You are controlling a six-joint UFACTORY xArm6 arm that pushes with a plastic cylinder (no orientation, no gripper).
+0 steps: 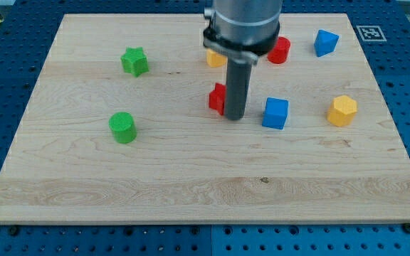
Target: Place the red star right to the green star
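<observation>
The green star (135, 61) lies at the board's upper left. The red star (218, 98) lies near the board's middle, partly hidden behind my rod; only its left part shows. My tip (235, 117) rests on the board against the red star's right side, between it and the blue cube (275, 113).
A green cylinder (123, 127) lies at the left. A yellow block (215, 57) and a red cylinder (279, 50) sit at the top, partly hidden by the arm. A blue block (325, 43) is at the top right, a yellow hexagon (342, 110) at the right. The wooden board (191, 192) lies on a blue perforated table.
</observation>
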